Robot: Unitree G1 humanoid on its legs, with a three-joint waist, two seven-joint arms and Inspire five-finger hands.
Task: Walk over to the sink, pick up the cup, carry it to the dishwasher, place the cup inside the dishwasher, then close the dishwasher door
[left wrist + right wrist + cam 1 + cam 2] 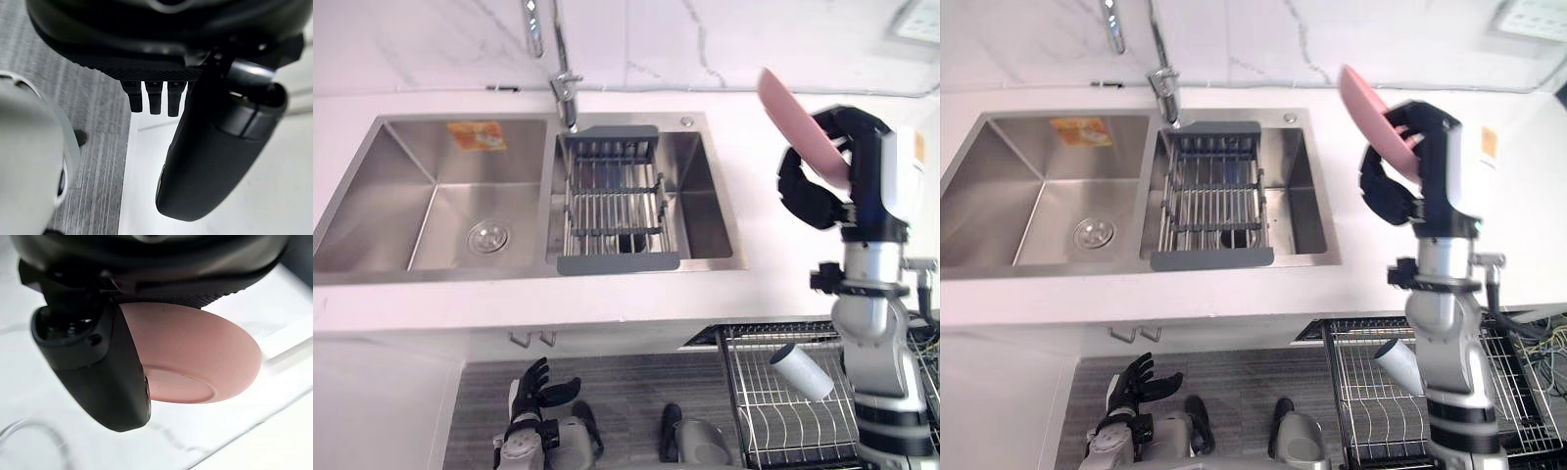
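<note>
Right wrist view: our right hand (100,364) has its fingers curled round a pink bowl (195,357), tilted above the worktop (759,289). The dishwasher rack (769,416) lies below, nearest this hand. The left hand (536,390) hangs slack.

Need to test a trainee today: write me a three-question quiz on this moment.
1. True or false: the right robot hand grips a pink dish, held up to the right of the sink.
2. Where does the white cup lie? A) in the left basin B) on the dishwasher rack C) in the left robot hand
3. Fill in: the left robot hand, low near the floor, has its fingers ____ (open or shut).
Key: 1 true; 2 B; 3 open.
</note>
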